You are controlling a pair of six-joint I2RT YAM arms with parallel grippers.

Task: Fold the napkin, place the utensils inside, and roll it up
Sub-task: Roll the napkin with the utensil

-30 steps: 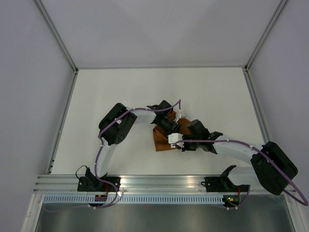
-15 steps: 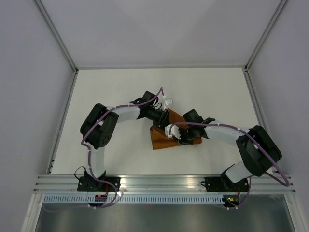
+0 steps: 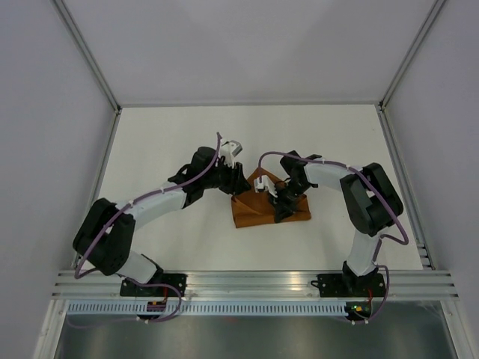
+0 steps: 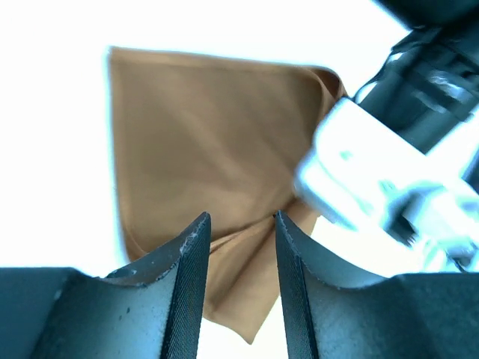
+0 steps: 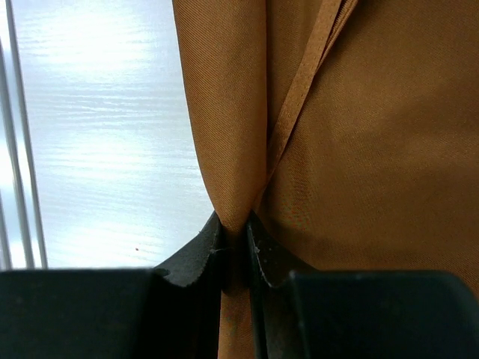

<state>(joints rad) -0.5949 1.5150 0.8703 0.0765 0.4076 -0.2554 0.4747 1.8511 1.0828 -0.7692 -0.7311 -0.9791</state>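
Table (image 3: pixel 165 149), white: your left arm (image 3: pixel 150 206) stretches low and long from its base toward the centre, while your right arm (image 3: pixel 359 187) rises, bends at the elbow and doubles back leftward, so the right wrist is over the napkin (image 3: pixel 254 213) and the left is off its left side. Napkin, rust-orange, creased, folded to a rough rectangle at mid-table, its far side standing up in a peak. Left gripper (image 4: pixel 239 224): fingers a narrow gap apart over a raised fold; right gripper (image 5: pixel 236 235): fingers pinched tight on a gathered pleat.
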